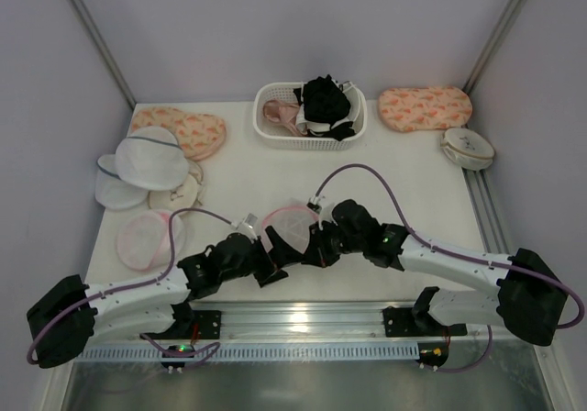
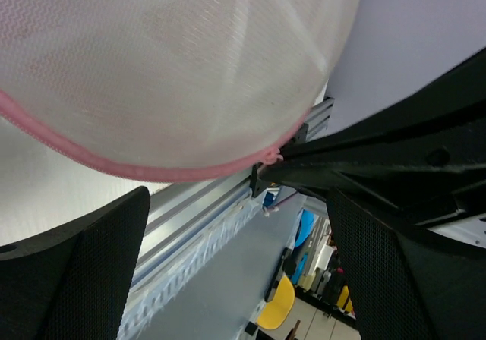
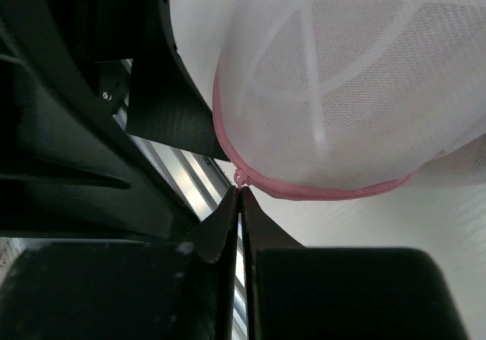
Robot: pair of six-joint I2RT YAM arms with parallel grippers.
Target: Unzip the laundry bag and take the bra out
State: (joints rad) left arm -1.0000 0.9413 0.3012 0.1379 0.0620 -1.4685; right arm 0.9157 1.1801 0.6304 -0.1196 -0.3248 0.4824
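My right pincer (image 3: 241, 203) is closed tight on the small pink zip pull (image 3: 241, 177) at the rim of the round, domed white mesh laundry bag with the pink zip edge (image 3: 342, 89). My left pincer (image 2: 237, 226) stands wide, just under the bag and apart from it. The bag sits tilted up between both arms at the near middle of the white table (image 1: 413, 182). Pale pink fabric (image 1: 290, 237) shows faintly through its mesh.

White table (image 1: 417, 186), basket (image 1: 307, 137), large mesh bag (image 1: 151, 157), cream case (image 1: 468, 147)
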